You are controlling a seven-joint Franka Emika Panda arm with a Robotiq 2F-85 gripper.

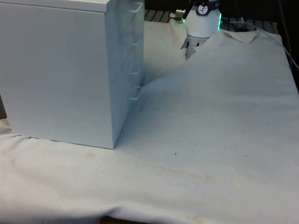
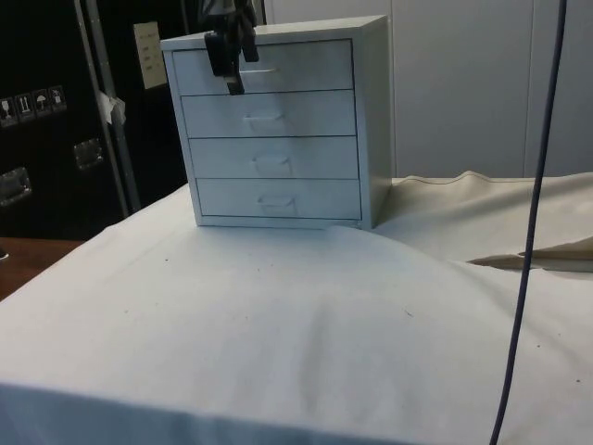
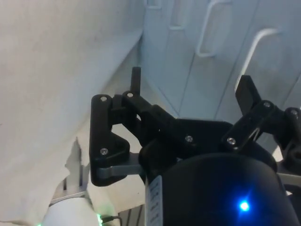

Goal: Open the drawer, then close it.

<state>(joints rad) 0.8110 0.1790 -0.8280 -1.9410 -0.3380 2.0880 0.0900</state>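
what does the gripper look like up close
The gripper is matt black, with two slim fingers on hinged, angular link arms fastened by small silver screws. They join a rounded black body.

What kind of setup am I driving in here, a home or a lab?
Likely a lab test bench: a white chest of drawers on a table under a white cloth, dark cabinets behind, a cable hanging.

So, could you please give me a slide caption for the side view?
Open pincer poised before the top drawer's handle of a white four-drawer chest, all drawers shut.
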